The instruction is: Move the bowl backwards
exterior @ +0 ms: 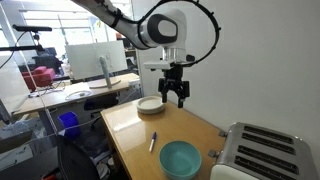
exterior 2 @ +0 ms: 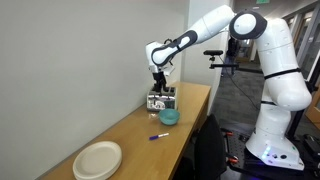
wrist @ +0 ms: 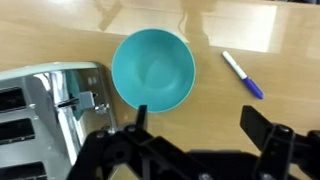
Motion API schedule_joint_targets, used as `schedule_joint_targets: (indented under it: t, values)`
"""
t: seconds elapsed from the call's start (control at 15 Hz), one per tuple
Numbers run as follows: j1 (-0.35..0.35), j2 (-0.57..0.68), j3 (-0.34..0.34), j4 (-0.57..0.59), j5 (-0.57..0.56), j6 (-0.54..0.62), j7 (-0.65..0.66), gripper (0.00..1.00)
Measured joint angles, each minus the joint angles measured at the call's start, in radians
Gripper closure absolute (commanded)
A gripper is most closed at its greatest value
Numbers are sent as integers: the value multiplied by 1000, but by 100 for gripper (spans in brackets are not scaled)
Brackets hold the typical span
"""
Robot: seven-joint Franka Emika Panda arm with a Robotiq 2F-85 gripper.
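The teal bowl (exterior: 181,158) sits on the wooden table near the toaster; it also shows in an exterior view (exterior 2: 169,117) and in the wrist view (wrist: 152,67), empty and upright. My gripper (exterior: 176,97) hangs well above the table, between the white plate and the bowl, and shows in an exterior view (exterior 2: 158,87) too. In the wrist view its fingers (wrist: 200,128) are spread wide with nothing between them; the bowl lies ahead of the left finger.
A silver toaster (exterior: 262,152) stands beside the bowl, also in the wrist view (wrist: 45,110). A purple marker (exterior: 153,141) lies on the table (exterior: 130,125), seen in the wrist view (wrist: 242,75). A white plate (exterior: 150,106) sits at the far end (exterior 2: 97,160).
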Motion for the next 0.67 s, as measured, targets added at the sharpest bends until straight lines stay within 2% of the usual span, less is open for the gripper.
schedule_joint_targets:
  t: [0.4,0.67]
  values:
    - [20,-20,1,-248,11,295,162,0]
    - [12,6,-5,-391,53,475,179,0]
